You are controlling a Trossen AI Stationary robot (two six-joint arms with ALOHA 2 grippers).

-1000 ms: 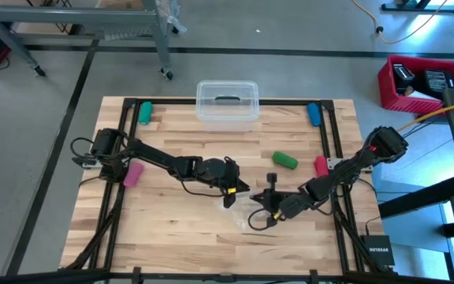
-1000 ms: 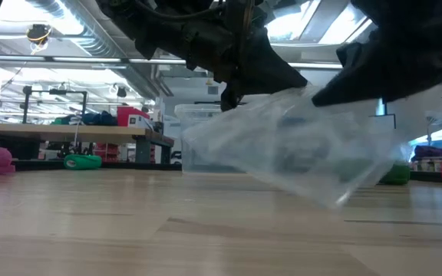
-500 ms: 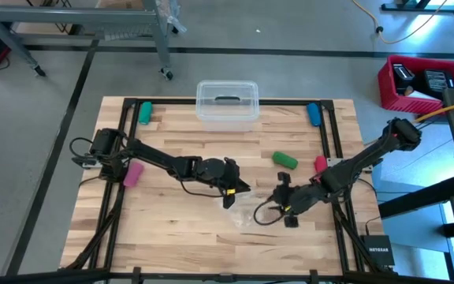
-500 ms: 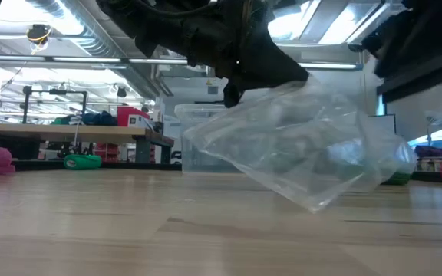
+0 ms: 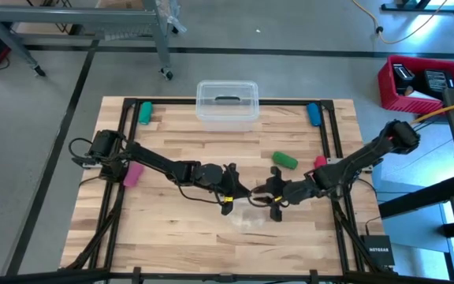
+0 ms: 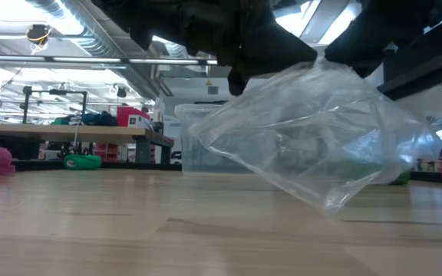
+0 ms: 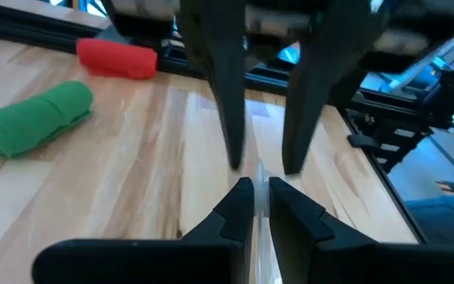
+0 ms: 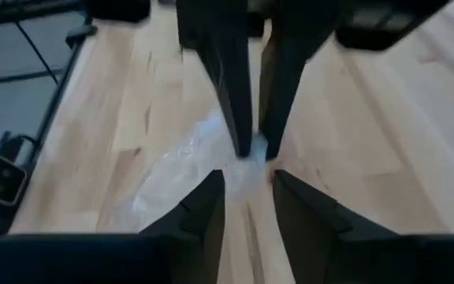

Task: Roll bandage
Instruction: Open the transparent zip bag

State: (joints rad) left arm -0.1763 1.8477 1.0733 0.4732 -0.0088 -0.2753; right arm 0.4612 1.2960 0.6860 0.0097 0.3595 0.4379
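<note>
Clear plastic bag (image 6: 313, 130) hangs tilted | left gripper (image 7: 260, 185) pinching its top | right gripper (image 8: 247, 177) slightly spread beside

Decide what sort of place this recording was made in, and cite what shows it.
Probably a robotics lab or workshop: a wooden table fitted with two robot arms, a concrete floor with cables, and workbenches under exposed ceiling ducts behind.

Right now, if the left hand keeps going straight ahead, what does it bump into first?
Probably the right hand, which faces the left hand just ahead across the clear plastic bag.
</note>
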